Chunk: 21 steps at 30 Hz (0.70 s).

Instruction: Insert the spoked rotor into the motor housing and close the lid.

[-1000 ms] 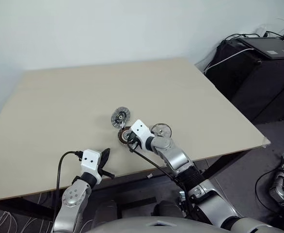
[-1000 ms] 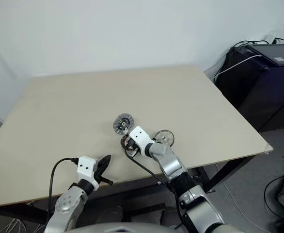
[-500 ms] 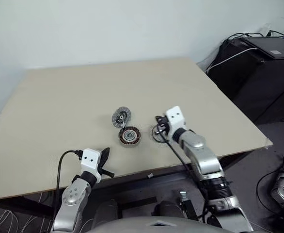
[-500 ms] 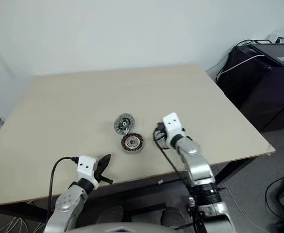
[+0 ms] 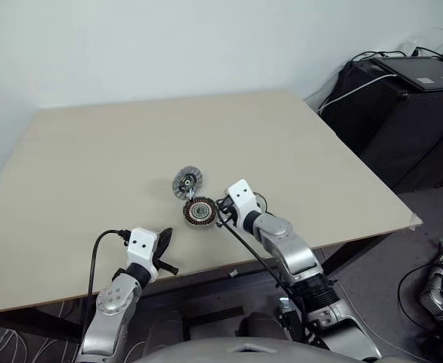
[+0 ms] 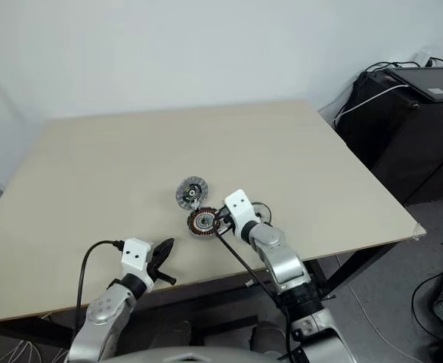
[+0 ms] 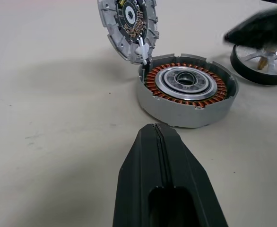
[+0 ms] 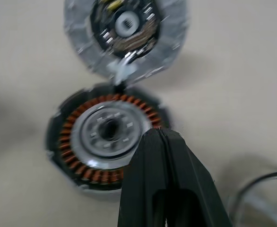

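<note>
The motor housing point(image 5: 199, 212) sits on the table, a grey cup with coppery windings point(image 7: 186, 90) facing up. The lid point(image 5: 187, 181) leans tilted against its far rim, dark hub face showing point(image 7: 127, 26). The spoked rotor point(image 7: 261, 64) lies flat just right of the housing, partly behind my right hand. My right gripper point(image 5: 223, 212) is shut and empty, its tip point(image 8: 161, 135) over the housing's right edge. My left gripper point(image 5: 163, 246) is shut and empty at the table's near edge, pointing at the housing point(image 7: 156, 130) from a short way off.
The beige table point(image 5: 116, 151) stretches far to the left and back of the parts. A black cable point(image 5: 240, 246) runs along my right arm. Dark equipment with cables point(image 5: 403, 91) stands on the floor to the right.
My right gripper was over the housing, swung right to the rotor half a second ago, and is now back at the housing's right edge. Left gripper, housing and lid have not moved.
</note>
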Each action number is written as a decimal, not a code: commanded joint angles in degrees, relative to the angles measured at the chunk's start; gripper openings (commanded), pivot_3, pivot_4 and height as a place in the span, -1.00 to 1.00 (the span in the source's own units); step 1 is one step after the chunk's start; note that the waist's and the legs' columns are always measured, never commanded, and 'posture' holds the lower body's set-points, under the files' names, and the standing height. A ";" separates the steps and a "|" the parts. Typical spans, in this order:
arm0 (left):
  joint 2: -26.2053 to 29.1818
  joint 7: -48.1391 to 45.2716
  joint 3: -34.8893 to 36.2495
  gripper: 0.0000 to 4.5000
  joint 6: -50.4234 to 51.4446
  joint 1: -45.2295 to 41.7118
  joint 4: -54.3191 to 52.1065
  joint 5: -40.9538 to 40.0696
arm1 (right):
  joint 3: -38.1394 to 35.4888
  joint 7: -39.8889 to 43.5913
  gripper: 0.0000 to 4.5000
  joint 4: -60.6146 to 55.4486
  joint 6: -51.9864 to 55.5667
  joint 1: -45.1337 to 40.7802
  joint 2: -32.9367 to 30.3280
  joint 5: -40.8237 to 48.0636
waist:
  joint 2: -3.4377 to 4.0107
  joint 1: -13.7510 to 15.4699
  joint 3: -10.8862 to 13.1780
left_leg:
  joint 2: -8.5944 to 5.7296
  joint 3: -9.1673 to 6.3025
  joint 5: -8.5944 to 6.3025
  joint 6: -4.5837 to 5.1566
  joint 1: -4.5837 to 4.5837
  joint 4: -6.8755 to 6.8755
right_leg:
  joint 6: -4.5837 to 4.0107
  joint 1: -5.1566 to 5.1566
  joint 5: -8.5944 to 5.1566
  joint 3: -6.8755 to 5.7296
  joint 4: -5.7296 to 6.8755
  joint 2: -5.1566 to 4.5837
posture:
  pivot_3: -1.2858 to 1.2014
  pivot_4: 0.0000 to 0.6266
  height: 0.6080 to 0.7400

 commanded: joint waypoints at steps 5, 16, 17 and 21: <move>-0.46 0.55 0.19 -1.00 -0.73 0.36 -1.98 -0.33 | 1.47 0.66 -0.99 4.30 -1.20 -4.62 2.40 -0.23 | 0.01 -0.06 0.00 | 0.02 -0.02 0.01 -0.03 0.02 0.00 | 0.00 -0.01 0.00 -0.03 0.06 0.04 | 0.03 -1.00 1.00; -0.73 1.15 0.17 -1.00 -1.06 0.69 -2.14 -0.23 | 2.94 1.83 -0.99 8.02 -1.73 -7.00 4.29 -0.31 | 0.00 -0.05 0.00 | 0.02 -0.01 0.02 -0.04 0.01 -0.01 | 0.00 -0.02 0.00 -0.02 0.06 0.03 | 0.03 -1.00 1.00; -0.78 1.18 0.16 -1.00 -1.10 0.68 -2.13 -0.20 | 2.87 1.80 -0.99 8.48 -1.84 -7.24 4.38 -0.34 | 0.01 -0.05 0.00 | 0.02 -0.01 0.02 -0.04 0.01 -0.01 | -0.01 -0.02 0.00 -0.02 0.06 0.03 | 0.03 -1.00 1.00; -0.87 1.11 0.10 -1.00 -1.23 0.68 -2.10 -0.19 | 2.35 1.28 -0.99 11.57 -2.25 -8.68 4.70 -0.65 | 0.01 -0.08 0.00 | 0.02 0.00 0.02 -0.05 0.01 -0.01 | -0.01 -0.02 0.01 -0.02 0.06 0.03 | 0.03 -1.00 1.00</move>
